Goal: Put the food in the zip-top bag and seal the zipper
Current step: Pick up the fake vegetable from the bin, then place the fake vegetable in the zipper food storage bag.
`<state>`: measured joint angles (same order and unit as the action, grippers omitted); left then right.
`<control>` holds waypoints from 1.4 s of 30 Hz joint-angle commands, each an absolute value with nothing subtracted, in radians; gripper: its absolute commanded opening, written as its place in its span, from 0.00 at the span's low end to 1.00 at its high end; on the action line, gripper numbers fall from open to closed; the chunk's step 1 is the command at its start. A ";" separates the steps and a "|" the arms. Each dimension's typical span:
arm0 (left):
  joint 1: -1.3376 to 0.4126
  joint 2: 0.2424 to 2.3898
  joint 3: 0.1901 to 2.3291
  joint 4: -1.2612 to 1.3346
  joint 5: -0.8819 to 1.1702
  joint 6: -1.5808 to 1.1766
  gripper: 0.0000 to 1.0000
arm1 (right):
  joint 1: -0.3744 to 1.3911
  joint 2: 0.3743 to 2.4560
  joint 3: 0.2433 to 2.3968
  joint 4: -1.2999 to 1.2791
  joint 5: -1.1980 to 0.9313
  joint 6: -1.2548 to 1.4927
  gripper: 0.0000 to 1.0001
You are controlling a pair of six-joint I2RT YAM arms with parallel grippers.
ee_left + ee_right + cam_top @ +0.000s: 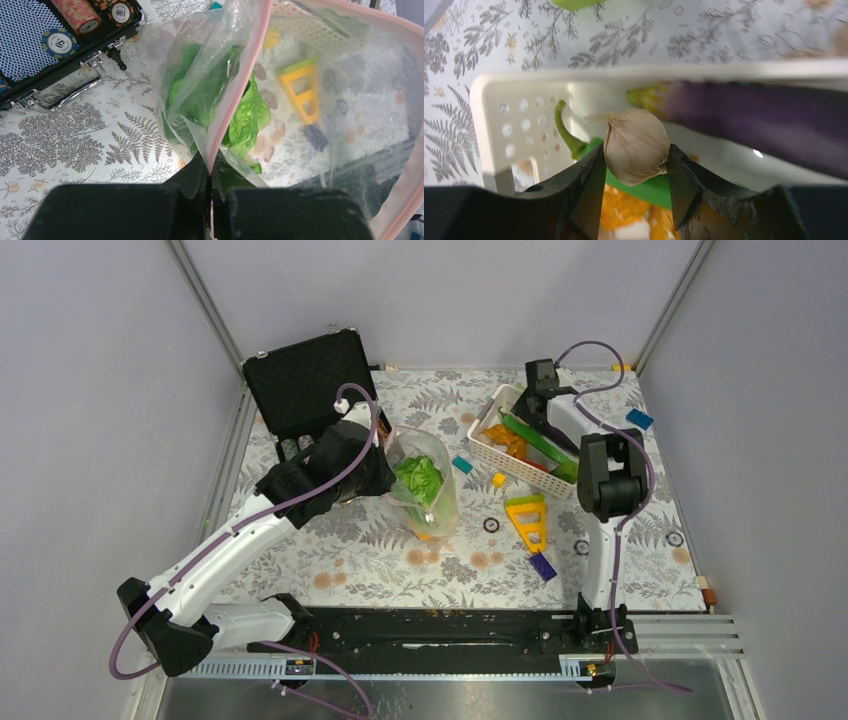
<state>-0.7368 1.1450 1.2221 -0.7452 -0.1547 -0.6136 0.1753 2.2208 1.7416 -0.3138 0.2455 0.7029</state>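
The clear zip-top bag stands in the middle of the table with a green lettuce leaf inside. My left gripper is shut on the bag's pink zipper strip and holds the mouth up; the lettuce shows through the plastic. My right gripper is over the white basket and is shut on a beige garlic bulb. In the basket lie a purple eggplant, a long green vegetable, a green chili and an orange lumpy piece.
An open black case with poker chips stands at the back left. A yellow triangular block, a purple block, a teal block and a blue block lie around the basket.
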 commanded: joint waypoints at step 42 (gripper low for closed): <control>-0.734 1.159 1.365 -0.781 -0.010 -0.645 0.00 | 0.866 1.216 1.290 -0.268 -0.074 0.090 0.64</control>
